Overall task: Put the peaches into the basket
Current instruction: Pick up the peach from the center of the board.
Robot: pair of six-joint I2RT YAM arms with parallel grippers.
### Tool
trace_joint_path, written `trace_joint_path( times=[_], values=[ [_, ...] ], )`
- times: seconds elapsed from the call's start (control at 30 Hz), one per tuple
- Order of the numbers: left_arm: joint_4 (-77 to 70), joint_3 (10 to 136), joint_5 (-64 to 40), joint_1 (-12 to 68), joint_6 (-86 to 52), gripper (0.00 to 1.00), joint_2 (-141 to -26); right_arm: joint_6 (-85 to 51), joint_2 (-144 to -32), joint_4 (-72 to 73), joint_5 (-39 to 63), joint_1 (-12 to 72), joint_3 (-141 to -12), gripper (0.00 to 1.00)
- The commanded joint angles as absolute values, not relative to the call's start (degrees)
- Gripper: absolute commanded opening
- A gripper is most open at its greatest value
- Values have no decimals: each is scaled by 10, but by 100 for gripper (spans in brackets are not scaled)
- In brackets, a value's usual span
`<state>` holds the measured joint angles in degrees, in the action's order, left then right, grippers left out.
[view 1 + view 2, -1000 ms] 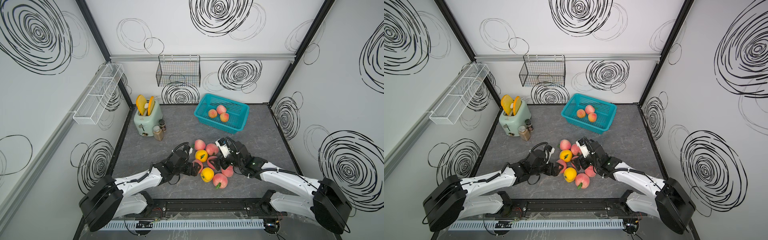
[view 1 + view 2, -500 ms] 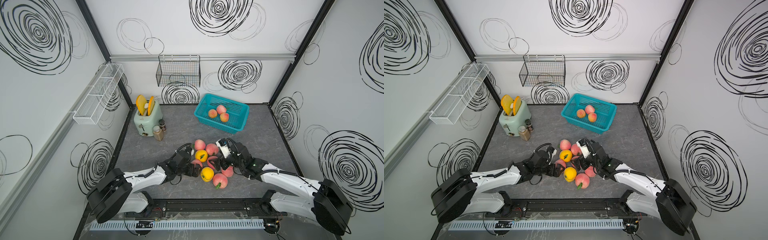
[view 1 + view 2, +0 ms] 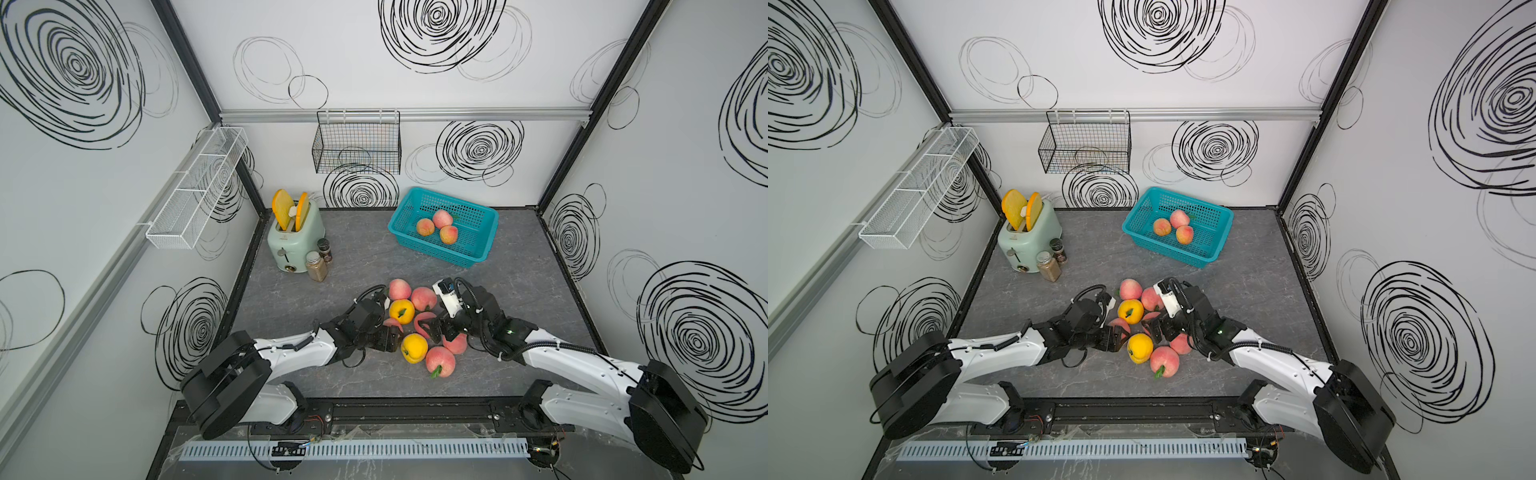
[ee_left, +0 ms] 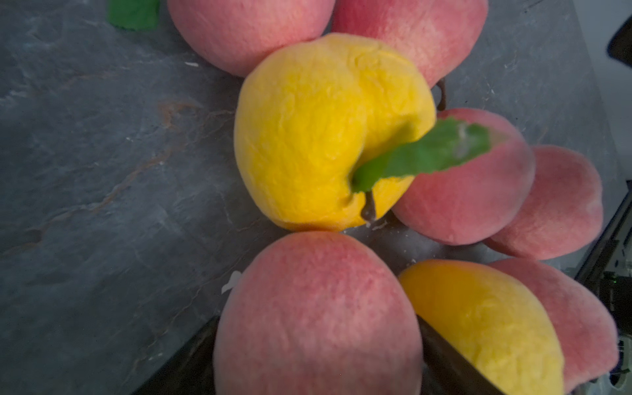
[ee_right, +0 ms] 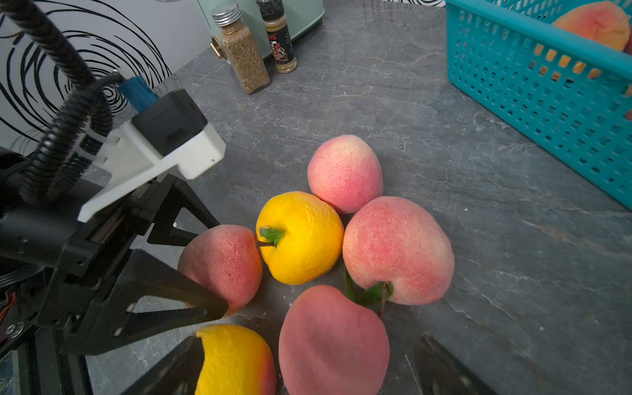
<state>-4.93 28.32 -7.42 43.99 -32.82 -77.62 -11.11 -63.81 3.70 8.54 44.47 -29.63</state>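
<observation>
**Left jaws have closed in on a pink peach**

Narrowing since a second ago, the left gripper (image 5: pixel 219 268) now presses both fingertips against a pink peach (image 4: pixel 314 314) on the table (image 3: pixel 519 291), and its arm has stretched forward. Just past those fingertips a yellow peach (image 5: pixel 301 239) touches the held one. The right gripper (image 5: pixel 311 366) is spread wide as before, straddling another pink peach (image 5: pixel 333 342) without visibly touching it. Eight peaches cluster between the two grippers. Well beyond the right gripper, the basket (image 3: pixel 482 237) holds three more peaches (image 3: pixel 442 218). Beyond the left gripper stand two spice bottles (image 5: pixel 242 51). The darker bottle's label carries red writing, too small to read.
</observation>
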Motion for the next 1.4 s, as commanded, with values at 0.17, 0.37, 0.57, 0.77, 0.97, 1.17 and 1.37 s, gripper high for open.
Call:
trace_joint_path(
  times=[0.17,0.37,0.57,0.77,0.97,1.17,1.37],
  values=[
    [-63,293,-66,443,-334,75,-765,-106,-637,48,90,447,-292,100],
    [-21,297,-51,439,-327,71,-711,-90,-638,48,110,447,-299,100],
    [20,316,-60,434,-322,71,-649,-75,-637,64,156,453,-307,100],
    [22,333,-108,426,-337,71,-616,-59,-636,84,203,470,-311,100],
    [-2,341,-166,417,-359,71,-603,-54,-632,100,197,495,-311,100],
    [-39,336,-224,416,-373,70,-605,-54,-635,108,190,503,-315,100],
    [-52,334,-244,417,-379,70,-605,-54,-638,119,193,506,-318,100]
  ],
)
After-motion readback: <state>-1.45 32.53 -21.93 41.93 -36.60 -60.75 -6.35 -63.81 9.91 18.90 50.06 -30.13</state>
